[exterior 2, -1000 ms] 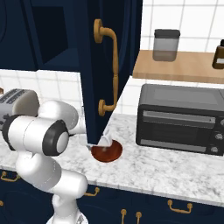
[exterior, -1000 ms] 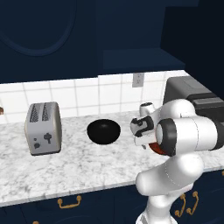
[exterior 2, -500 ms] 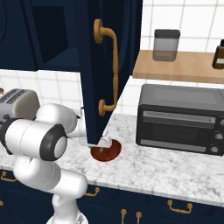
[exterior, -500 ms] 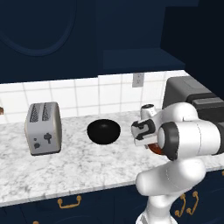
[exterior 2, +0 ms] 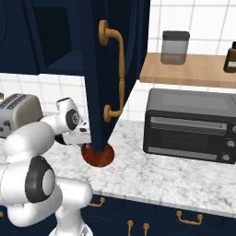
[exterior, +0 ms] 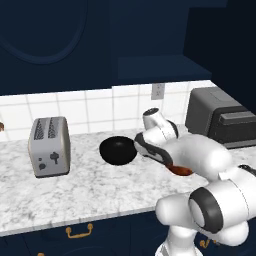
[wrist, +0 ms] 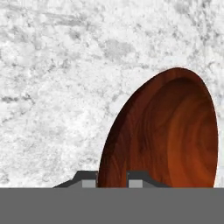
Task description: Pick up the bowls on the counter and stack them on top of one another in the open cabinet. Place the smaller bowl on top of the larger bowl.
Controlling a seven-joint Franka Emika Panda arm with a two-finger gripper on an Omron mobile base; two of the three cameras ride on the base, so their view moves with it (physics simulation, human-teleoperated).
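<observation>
My gripper (wrist: 112, 178) is closed over the near rim of the smaller bowl (wrist: 168, 131), one dark fingertip (wrist: 89, 179) outside the rim and the other inside it, so the reddish-brown bowl is pinched by its edge. The bowl rests low over the counter (wrist: 57, 87), whose marbled white-and-grey stone lies directly beneath. In the right base view the smaller bowl (exterior 2: 97, 156) sits at the foot of the navy cabinet door (exterior 2: 110, 69), left of the black toaster oven (exterior 2: 191, 125). In the left base view the larger bowl (exterior: 118, 150) stands on the counter (exterior: 75, 187) between the silver toaster (exterior: 49, 146) and my hand.
</observation>
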